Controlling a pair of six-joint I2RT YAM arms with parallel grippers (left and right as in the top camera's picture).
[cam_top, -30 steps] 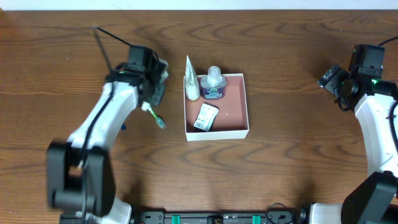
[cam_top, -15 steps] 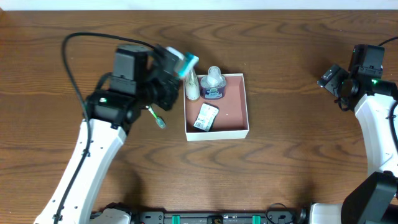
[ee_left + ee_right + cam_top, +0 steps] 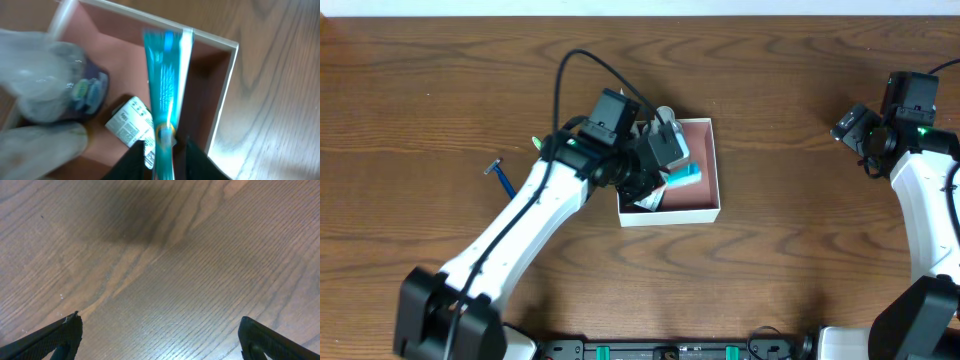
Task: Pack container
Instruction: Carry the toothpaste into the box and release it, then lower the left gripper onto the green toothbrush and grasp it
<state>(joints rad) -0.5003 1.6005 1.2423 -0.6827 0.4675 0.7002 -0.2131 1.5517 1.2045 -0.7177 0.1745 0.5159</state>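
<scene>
The container is a square shallow box with white walls and a pinkish-brown floor, at the table's centre; it also shows in the left wrist view. Inside are a clear bottle with a purple label, a printed white sachet and a blurred white tube at the lower left. My left gripper is opening and letting go of a flat teal packet over the container's inside. My right gripper is open and empty over bare wood at the far right.
A blue razor lies on the wood left of the container. A small green tip shows beside the left arm. The left arm covers the container's left side in the overhead view.
My left arm has swung right, from the table left of the container to over it, carrying the teal packet. The right arm has not moved.
</scene>
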